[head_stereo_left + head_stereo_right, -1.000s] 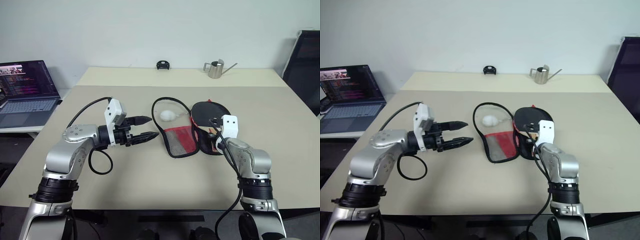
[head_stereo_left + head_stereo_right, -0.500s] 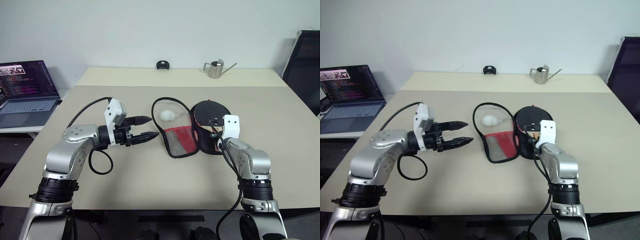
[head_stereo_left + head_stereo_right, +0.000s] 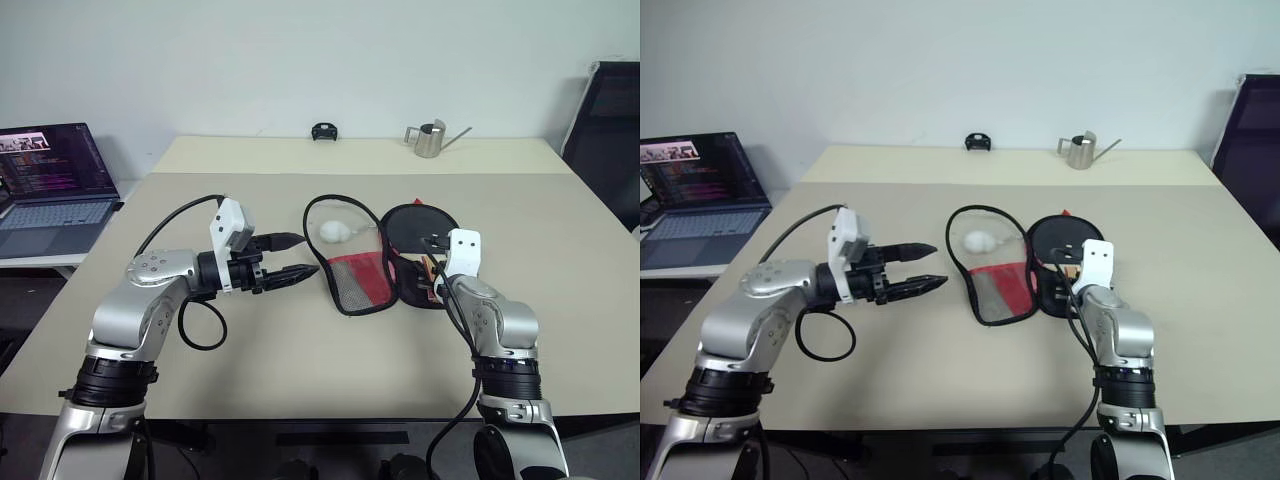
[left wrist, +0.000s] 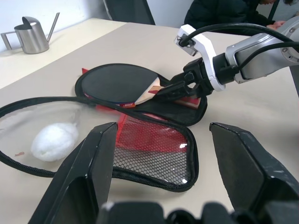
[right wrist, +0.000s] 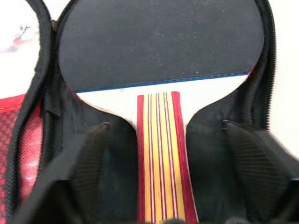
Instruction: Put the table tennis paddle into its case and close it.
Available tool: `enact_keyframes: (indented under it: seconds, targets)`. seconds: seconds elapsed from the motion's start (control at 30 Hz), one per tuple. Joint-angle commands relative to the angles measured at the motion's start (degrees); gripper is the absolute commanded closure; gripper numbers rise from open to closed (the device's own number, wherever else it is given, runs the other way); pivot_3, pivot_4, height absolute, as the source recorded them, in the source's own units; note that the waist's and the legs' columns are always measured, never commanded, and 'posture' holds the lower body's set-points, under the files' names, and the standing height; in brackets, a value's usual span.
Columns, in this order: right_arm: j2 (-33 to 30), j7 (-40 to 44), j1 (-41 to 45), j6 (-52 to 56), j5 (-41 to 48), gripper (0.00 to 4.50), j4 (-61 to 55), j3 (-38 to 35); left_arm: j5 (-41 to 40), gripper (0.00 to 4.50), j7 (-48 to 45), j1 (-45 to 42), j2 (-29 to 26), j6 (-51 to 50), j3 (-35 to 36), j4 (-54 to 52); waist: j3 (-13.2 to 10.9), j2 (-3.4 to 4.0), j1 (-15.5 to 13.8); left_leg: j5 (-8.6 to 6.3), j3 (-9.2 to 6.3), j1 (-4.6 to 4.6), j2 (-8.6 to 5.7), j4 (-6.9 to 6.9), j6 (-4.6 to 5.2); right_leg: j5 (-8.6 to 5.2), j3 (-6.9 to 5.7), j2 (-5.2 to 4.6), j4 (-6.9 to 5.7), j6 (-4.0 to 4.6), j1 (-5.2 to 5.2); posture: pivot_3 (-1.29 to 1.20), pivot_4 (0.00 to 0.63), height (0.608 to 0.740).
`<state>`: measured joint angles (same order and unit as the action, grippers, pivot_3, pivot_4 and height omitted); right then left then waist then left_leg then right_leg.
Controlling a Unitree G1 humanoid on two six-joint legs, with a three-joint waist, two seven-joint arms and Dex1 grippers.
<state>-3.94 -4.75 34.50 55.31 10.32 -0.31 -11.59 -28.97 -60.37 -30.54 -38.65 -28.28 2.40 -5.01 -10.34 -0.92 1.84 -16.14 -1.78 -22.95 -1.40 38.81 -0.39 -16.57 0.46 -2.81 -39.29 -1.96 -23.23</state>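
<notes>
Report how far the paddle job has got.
Done: the table tennis paddle lies inside the open half of the case. In hand: nothing; the right gripper is open astride the handle, and the left gripper hovers open beside the flap. Left: fold the mesh flap over and zip the case shut.

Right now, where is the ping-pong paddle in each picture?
Left eye view: the paddle lies in the open case, right of centre.
Right eye view: the same spot, just past the right gripper.
Left wrist view: above centre.
Right wrist view: up close.
Shared landmark: the white ball charm.
</notes>
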Motion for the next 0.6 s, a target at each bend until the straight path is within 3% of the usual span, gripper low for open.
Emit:
enact_keyframes:
  seconds: [0.03,0.2,0.3,0.6]
  targets:
    - [-1.1,3.4,-0.9,2.2,2.2,0.15,-9.2,2.1,-0.4,1.06,0.6,0.0,-0.5,0.8,1.5,-2.3,0.0,0.0,0.0,0.0,0.0,-0.01,0.0,0.0,0.01,0.0,0.0,0.0,0.0,0.0,-0.02,0.0,0.15,0.74]
    - [-2.4,7.8,-3.6,9.0,7.3,0.15,-21.5,1.7,1.4,1.06,3.5,0.6,0.1,2.4,2.3,0.2,0.0,0.0,0.0,-0.06,0.01,-0.01,0.01,0.0,0.1,0.0,0.04,0.01,-0.01,0.0,-0.04,0.0,0.15,0.74]
    - [-3.5,11.6,-3.0,9.7,11.5,0.15,-24.5,-0.3,8.3,1.06,10.5,-1.0,1.2,7.2,1.6,7.8,0.0,0.0,-0.1,-0.08,0.04,0.07,0.0,0.01,0.15,0.0,0.09,0.01,-0.1,0.0,-0.03,0.0,0.15,0.74]
    - [-22.2,28.2,-4.5,8.0,17.1,0.15,-25.3,1.6,15.5,1.06,13.3,-3.5,2.2,13.5,-0.2,23.4,0.0,-0.01,-0.1,-0.09,0.08,0.09,0.02,0.04,0.16,0.0,0.11,0.07,-0.17,0.0,-0.03,0.0,0.15,0.74]
